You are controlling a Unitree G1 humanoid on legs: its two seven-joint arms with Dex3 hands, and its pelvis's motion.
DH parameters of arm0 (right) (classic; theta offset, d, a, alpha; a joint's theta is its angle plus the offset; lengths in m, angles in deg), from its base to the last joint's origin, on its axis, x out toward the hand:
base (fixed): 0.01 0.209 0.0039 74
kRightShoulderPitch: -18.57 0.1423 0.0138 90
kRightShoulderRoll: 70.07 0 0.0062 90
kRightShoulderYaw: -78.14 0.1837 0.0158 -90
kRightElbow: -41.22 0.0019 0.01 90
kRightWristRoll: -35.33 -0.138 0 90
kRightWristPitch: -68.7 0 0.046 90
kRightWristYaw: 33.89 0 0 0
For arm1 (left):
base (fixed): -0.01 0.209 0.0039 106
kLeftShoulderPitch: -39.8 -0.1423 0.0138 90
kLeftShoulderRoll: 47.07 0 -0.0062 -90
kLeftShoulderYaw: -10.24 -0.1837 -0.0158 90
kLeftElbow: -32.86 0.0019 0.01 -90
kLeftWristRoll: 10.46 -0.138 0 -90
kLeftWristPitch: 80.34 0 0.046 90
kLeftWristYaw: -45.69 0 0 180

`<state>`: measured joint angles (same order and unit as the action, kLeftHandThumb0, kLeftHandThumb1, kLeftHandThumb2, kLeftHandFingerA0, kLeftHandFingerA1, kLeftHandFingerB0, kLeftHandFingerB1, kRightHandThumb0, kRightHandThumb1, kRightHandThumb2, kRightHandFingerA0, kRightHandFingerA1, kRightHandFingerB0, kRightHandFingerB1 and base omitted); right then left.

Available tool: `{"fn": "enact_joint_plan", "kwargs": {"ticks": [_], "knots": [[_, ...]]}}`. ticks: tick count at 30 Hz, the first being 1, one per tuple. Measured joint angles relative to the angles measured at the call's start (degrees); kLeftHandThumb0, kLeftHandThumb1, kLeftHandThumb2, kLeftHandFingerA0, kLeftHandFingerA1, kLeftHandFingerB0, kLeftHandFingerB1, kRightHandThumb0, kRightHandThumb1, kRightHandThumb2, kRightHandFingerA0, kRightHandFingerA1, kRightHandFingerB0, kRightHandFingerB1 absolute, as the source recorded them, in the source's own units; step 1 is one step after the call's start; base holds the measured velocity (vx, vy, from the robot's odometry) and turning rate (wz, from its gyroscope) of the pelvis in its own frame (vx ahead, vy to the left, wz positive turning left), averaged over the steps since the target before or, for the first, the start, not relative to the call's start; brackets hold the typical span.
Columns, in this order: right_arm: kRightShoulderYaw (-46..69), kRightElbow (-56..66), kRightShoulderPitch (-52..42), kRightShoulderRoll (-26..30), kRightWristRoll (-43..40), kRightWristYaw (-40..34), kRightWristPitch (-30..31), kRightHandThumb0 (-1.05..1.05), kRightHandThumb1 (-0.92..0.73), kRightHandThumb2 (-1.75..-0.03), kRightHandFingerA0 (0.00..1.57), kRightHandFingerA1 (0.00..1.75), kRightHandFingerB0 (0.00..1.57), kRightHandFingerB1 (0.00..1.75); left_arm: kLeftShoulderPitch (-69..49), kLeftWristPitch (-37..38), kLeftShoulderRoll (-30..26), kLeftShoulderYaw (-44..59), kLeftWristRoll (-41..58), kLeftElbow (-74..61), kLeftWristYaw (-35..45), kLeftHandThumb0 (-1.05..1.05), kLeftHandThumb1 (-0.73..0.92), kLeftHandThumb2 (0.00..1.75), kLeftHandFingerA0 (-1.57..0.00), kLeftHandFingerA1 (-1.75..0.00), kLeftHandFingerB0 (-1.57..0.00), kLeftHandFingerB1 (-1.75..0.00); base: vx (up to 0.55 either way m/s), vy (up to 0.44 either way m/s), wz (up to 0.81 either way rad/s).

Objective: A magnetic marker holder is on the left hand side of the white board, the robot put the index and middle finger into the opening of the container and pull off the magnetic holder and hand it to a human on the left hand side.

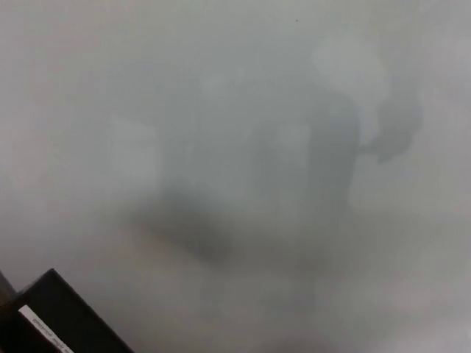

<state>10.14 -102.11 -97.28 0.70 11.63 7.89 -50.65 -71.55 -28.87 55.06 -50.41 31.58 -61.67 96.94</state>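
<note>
Whiteboard point(243, 88) is filling almost the whole head view, its pale glossy surface giving back only dim, blurred grey reflections: a tall darker shape is showing right of centre, and a softer dark smudge is sitting lower, left of centre. In the bottom left corner a black box-like object, the magnetic marker holder point(62, 320), is lying tilted, its upper edge slanting down toward the right. A narrow white label point(40, 327) is running along its face at the same slant, with print too small to read. The holder is overlapping the lower left part of the board in the picture, but whether it is touching the surface or standing clear of it cannot be told. A sliver of a darker edge is showing just beside it at the far left border. Neither robot hand is appearing anywhere in this view, so it is not possible to say whether any fingers are spread, closed, or clamped on the holder, or what is supporting it. The right and upper parts of the board are showing nothing but haze and faint reflection.
</note>
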Motion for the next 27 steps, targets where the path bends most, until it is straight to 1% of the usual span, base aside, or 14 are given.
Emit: {"fn": "enact_joint_plan", "kwargs": {"ticks": [2, 8, 9, 10, 11, 18, 19, 21, 22, 23, 24, 25, 26, 27], "knots": [[-0.12, 0.02, 0.00, 0.00, 0.00, -0.03, -0.03, -0.65, -0.72, -0.62, 0.77, 0.60, 0.51, 0.39, -0.34, -0.40, -0.05, 0.77, 1.30, -0.58, 0.00, -0.44, 0.69, 0.60, -1.03, -1.22, -0.85, -0.75, 0.00, 0.000, 0.00], [-0.34, 0.07, 0.00, 0.00, -0.03, -0.06, -0.06, -0.64, -0.71, -0.62, 0.79, 0.58, 0.53, 0.39, -1.85, -1.83, -0.21, 3.38, 6.95, -3.57, 0.02, -0.43, 0.63, 0.59, -1.02, -1.24, -0.83, -0.80, 0.00, 0.000, 0.00], [-0.36, 0.08, 0.00, 0.00, -0.03, -0.06, -0.06, -0.66, -0.70, -0.62, 0.79, 0.58, 0.55, 0.39, -1.96, -1.92, -0.22, 3.54, 7.40, -3.86, 0.02, -0.48, 0.40, 0.86, -1.10, -1.15, -0.84, -0.81, 0.00, 0.000, 0.00], [-0.40, 0.08, 0.00, 0.00, -0.04, -0.06, -0.06, -0.66, -0.70, -0.62, 0.79, 0.58, 0.55, 0.39, -2.18, -2.13, -0.24, 3.93, 8.49, -4.52, 0.06, -0.48, 0.40, 0.86, -1.10, -1.15, -0.84, -0.81, 0.00, 0.000, 0.00], [-0.42, 0.07, 0.00, 0.00, -0.05, -0.06, -0.06, -0.65, -0.73, -0.62, 0.76, 0.59, 0.53, 0.40, -2.28, -2.27, -0.26, 4.13, 9.05, -4.88, 0.10, -0.44, 0.53, 0.57, -0.96, -1.10, -0.82, -0.70, 0.00, 0.000, 0.00], [-0.74, 0.07, 0.00, 0.01, -0.05, -0.07, -0.11, -0.64, -0.71, -0.62, 0.75, 0.58, 0.53, 0.39, -3.40, -3.06, -0.36, 6.20, 14.84, -8.42, 1.01, -0.48, 0.48, 0.55, -1.02, -1.00, -0.87, -0.66, 0.00, 0.000, 0.00], [-0.77, 0.08, 0.00, 0.00, -0.06, -0.07, -0.11, -0.64, -0.69, -0.61, 0.75, 0.55, 0.54, 0.37, -3.47, -3.12, -0.37, 6.33, 15.29, -8.66, 1.08, -0.47, 0.47, 0.55, -0.97, -0.94, -0.83, -0.56, 0.00, 0.000, 0.00], [-0.87, 0.09, -0.02, 0.01, -0.07, -0.07, -0.11, -0.64, -0.69, -0.61, 0.75, 0.55, 0.54, 0.37, -3.71, -3.35, -0.49, 7.08, 17.40, -9.61, 1.59, -0.47, 0.47, 0.55, -0.97, -0.94, -0.83, -0.56, 0.00, 0.000, 0.00], [-0.89, 0.10, -0.03, 0.01, -0.08, -0.07, -0.11, -0.64, -0.70, -0.62, 0.75, 0.55, 0.53, 0.36, -3.73, -3.44, -0.56, 7.25, 17.83, -9.79, 1.71, -0.68, 0.41, 0.54, -0.93, -0.90, -0.59, -0.48, 0.00, 0.000, 0.00], [-0.91, 0.12, -0.05, 0.01, -0.08, -0.07, -0.10, -0.64, -0.70, -0.62, 0.75, 0.55, 0.53, 0.36, -3.73, -3.56, -0.75, 7.51, 18.56, -10.10, 1.89, -0.68, 0.41, 0.54, -0.93, -0.90, -0.59, -0.48, 0.00, 0.000, 0.00], [-0.92, 0.13, -0.09, 0.01, -0.10, -0.07, -0.10, -0.65, -0.70, -0.62, 0.75, 0.55, 0.52, 0.37, -3.76, -3.58, -0.92, 7.82, 19.82, -10.75, 2.06, -0.85, 0.45, 0.56, -0.84, -0.85, -0.48, -0.48, 0.00, 0.000, 0.00], [-0.92, 0.14, -0.10, 0.01, -0.10, -0.07, -0.10, -0.65, -0.70, -0.62, 0.75, 0.55, 0.52, 0.37, -3.78, -3.58, -0.92, 7.92, 20.28, -11.08, 2.13, -0.85, 0.45, 0.56, -0.84, -0.85, -0.48, -0.48, 0.00, 0.000, 0.00], [-0.92, 0.14, -0.10, 0.01, -0.12, -0.07, -0.11, -0.64, -0.71, -0.62, 0.75, 0.55, 0.54, 0.37, -3.81, -3.58, -0.91, 8.03, 20.99, -11.56, 2.22, -0.96, 0.37, 0.85, -0.72, -0.72, -0.52, -0.54, 0.00, 0.000, 0.00], [-0.93, 0.15, -0.11, 0.01, -0.12, -0.07, -0.11, -0.64, -0.71, -0.62, 0.75, 0.55, 0.54, 0.37, -3.81, -3.58, -0.91, 8.18, 21.70, -12.09, 2.37, -0.96, 0.37, 0.85, -0.72, -0.72, -0.52, -0.54, 0.00, 0.000, 0.00]]}}
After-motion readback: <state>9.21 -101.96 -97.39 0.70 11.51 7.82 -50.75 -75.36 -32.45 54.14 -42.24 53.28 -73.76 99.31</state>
